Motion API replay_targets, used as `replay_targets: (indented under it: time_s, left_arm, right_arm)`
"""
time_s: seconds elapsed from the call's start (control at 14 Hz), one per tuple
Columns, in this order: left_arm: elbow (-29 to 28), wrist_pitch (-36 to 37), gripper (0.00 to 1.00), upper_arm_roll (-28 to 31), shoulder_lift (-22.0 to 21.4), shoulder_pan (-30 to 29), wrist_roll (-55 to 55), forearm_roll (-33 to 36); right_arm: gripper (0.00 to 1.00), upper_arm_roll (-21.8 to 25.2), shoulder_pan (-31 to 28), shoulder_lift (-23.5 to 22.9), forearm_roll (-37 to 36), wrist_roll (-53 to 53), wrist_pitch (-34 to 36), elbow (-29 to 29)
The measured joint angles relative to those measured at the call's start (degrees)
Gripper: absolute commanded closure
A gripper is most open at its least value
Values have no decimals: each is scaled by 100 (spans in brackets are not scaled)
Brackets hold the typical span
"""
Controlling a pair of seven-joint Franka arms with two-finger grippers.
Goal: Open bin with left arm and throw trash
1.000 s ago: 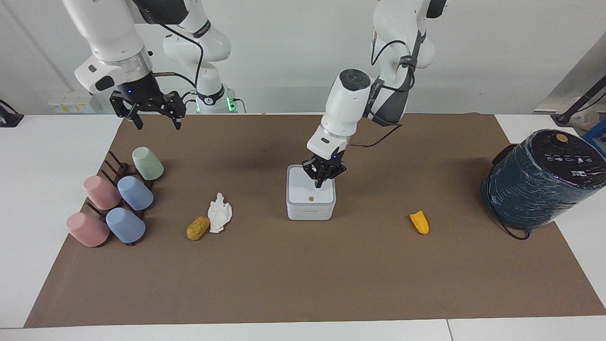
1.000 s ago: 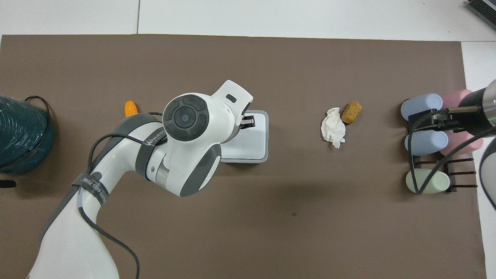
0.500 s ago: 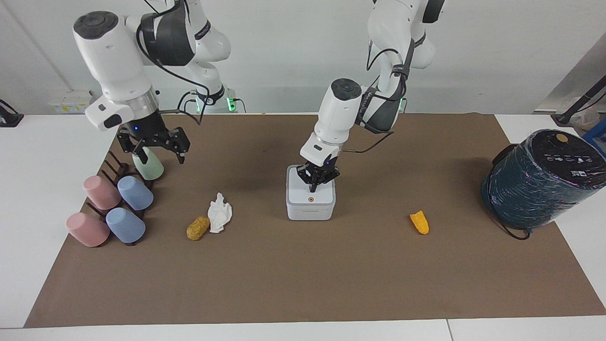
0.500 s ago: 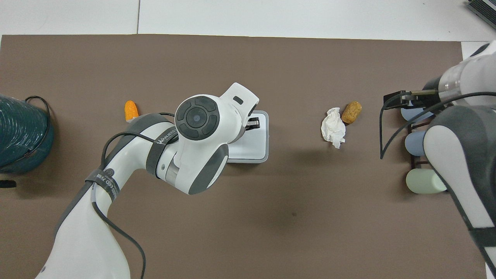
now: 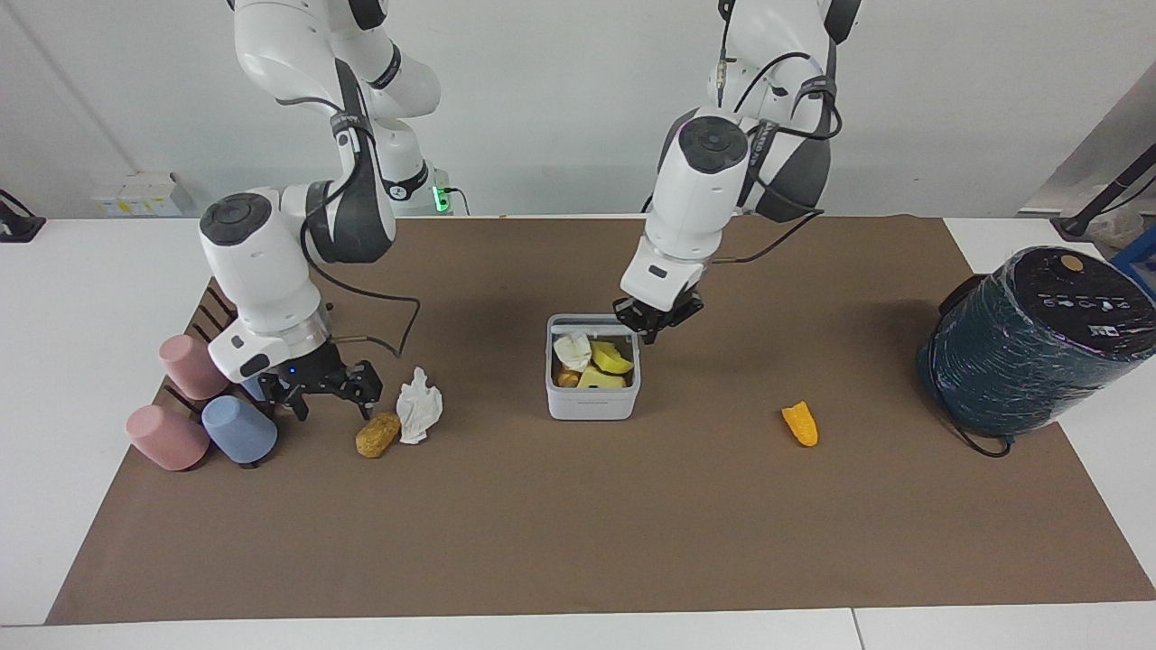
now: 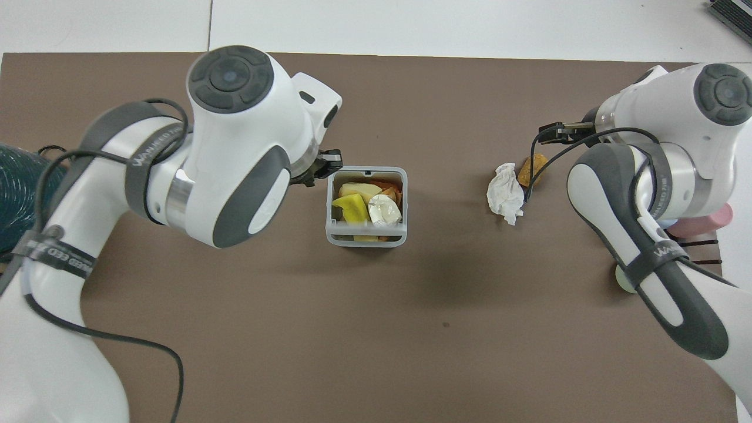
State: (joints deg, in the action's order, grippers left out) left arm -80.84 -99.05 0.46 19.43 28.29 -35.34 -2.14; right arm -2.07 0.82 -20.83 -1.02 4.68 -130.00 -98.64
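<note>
Plainly, starting from the right arm's end of the counter (image 5: 560,542): the pastel cups (image 5: 239,430) lie on their rack close beside the right gripper (image 5: 330,394), which hangs low with its jaws apart, just by the tan lump (image 5: 377,434); a careless descent could knock a cup off the rack or shove the lump into the white tissue (image 5: 419,415) that touches it, so that both are pinched at once or one skids away. Next along, the bin (image 5: 591,397) stands near the middle, open and showing yellow, white and orange scraps inside; its lid is hard to make out, so whether it will stay up unaided I cannot say, and a lid dropping shut would block the throw. The left gripper (image 5: 657,320) hovers over the bin's corner nearest the robots; its jaws are together; a sideways move could nudge the light box or collide with the right arm when it arrives. Then the orange wedge (image 5: 800,423) lies alone toward the left arm's end, easy to forget; last, the dark wrapped cylinder (image 5: 1030,338) stands well apart.
</note>
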Motion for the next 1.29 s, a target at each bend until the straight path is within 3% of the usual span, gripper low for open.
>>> replay_targets:
  time_s: [0.43,0.5,0.57,0.64,0.71,0.79,1.07,1.29]
  left_arm:
    - [261,761,100,35,-304,-1057,1453,95]
    - [263,861,100,37,-462,-1307,1841,94]
    - [264,1014,100,39,-634,-1548,2169,94]
    - [261,1158,76,40,-804,-1781,2461,94]
    - [257,1255,29,40,-946,-1979,2679,93]
    - [249,1313,0,40,-1057,-2145,2822,93]
    - [170,1262,0,9,-1090,-2242,2878,93]
    - [-64,803,0,-11,-1111,-2242,2877,93]
  right_arm:
    - [2,-1,27,-158,0,119,-1203,-962]
    - [22,-1,28,-159,0,159,-1359,-1105]
    - [57,0,28,-159,0,176,-1430,-1191]
    - [99,-1,28,-159,0,191,-1445,-1230]
    - [100,0,28,-158,0,226,-1446,-1241]
    - [100,0,28,-157,0,316,-1446,-1243]
    - [100,-2,31,-61,0,512,-1422,-1225]
    - [100,-76,70,413,2,528,-794,-1033]
